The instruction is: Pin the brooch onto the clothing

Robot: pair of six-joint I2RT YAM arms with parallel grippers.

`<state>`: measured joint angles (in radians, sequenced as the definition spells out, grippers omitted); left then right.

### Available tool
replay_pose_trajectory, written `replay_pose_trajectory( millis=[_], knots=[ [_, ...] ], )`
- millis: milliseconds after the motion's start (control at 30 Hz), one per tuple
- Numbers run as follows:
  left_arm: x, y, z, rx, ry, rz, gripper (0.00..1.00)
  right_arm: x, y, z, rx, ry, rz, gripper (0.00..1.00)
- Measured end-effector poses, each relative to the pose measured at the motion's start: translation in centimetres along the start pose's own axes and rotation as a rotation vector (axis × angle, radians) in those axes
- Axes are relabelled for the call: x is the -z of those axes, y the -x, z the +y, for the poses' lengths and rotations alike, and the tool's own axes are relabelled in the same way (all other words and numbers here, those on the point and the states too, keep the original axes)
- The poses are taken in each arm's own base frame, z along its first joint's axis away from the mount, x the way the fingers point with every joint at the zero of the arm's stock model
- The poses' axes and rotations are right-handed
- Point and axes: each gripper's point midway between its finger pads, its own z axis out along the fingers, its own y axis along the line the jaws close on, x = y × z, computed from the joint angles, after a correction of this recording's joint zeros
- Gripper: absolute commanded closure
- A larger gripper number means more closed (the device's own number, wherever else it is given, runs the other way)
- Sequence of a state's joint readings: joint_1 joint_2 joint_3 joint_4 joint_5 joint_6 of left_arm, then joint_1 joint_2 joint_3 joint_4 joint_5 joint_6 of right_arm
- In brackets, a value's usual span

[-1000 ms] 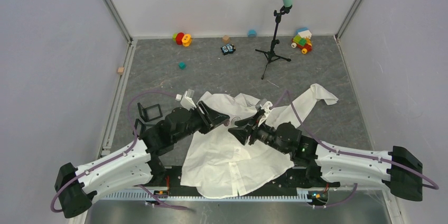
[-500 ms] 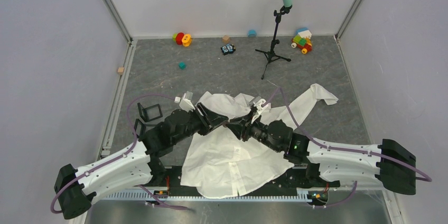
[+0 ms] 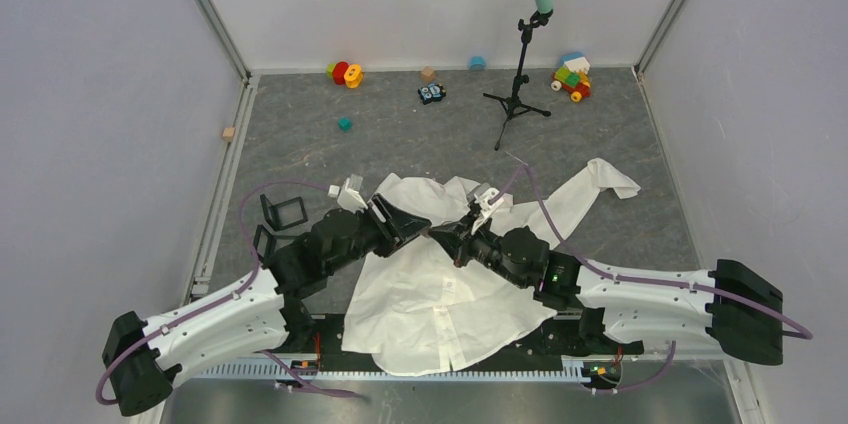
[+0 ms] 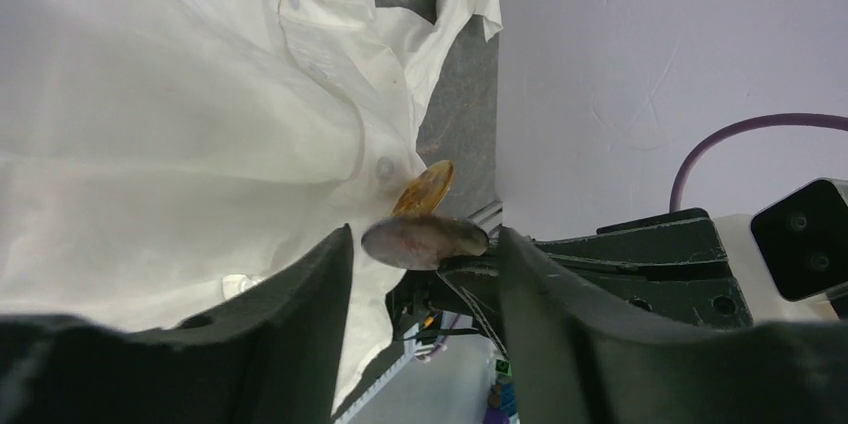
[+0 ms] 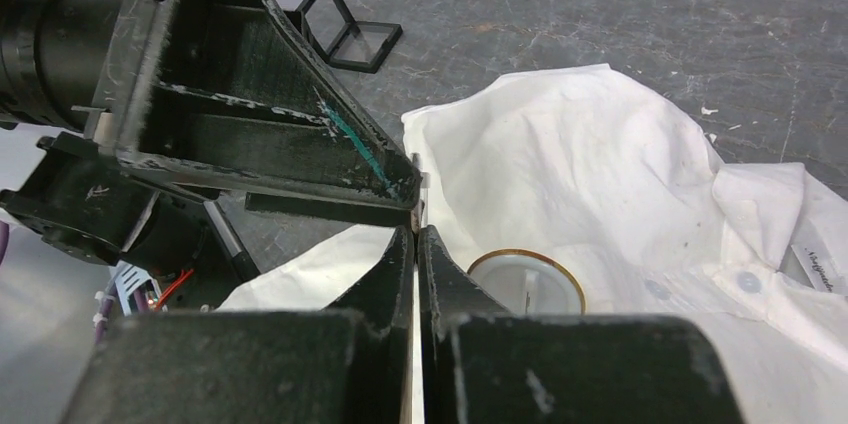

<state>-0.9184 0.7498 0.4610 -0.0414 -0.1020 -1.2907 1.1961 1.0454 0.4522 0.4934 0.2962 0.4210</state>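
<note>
Currently, locate the clothing [image 3: 430, 304] spread on the desk [image 3: 400, 134] toward 6 o'clock. Observe the left end effector [image 4: 425, 234] meeting the right end effector [image 5: 417, 232] tip to tip above its 12 o'clock half. Read the left as spread apart around a grey disc [image 4: 425, 242], the right as pressed together. Find the brooch [image 5: 525, 279] on the fabric, 4 o'clock from the right tips.

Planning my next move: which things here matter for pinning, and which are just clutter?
Job: thin white button-up shirt; round gold-rimmed brooch.
Lying about: red-and-yellow toy; multicoloured block toy; black tripod stand; black square frame; small teal block.
</note>
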Motion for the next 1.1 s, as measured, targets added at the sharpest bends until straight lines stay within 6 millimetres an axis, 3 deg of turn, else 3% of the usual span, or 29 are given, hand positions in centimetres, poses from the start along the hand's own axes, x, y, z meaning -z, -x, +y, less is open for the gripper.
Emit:
replay_pose_trajectory(
  millis=[133,200,367,600,700,1100],
  knots=[
    [0.1,-0.2,-0.1,0.008,-0.009,0.007,0.16,0.0,0.2,-0.1,0.064,0.005,-0.008,1.0],
    [0.2,-0.1,-0.3,0.016,-0.016,0.005,0.13,0.0,0.4,-0.3,0.106,0.007,-0.014,1.0],
    [0.6,0.0,-0.4,0.05,-0.022,-0.003,0.15,0.5,0.8,-0.7,0.27,0.026,-0.036,1.0],
    [0.3,-0.3,0.3,0.083,0.005,0.004,0.23,1.1,-0.3,-0.8,0.52,0.053,-0.019,1.0],
    [0.0,-0.4,0.6,0.089,0.02,0.009,0.29,1.2,-0.4,-0.6,0.595,0.055,-0.021,1.0],
    [-0.8,-1.0,0.3,0.118,0.006,0.035,0.71,1.4,-1.3,-0.3,0.77,0.043,0.003,1.0]
  ],
)
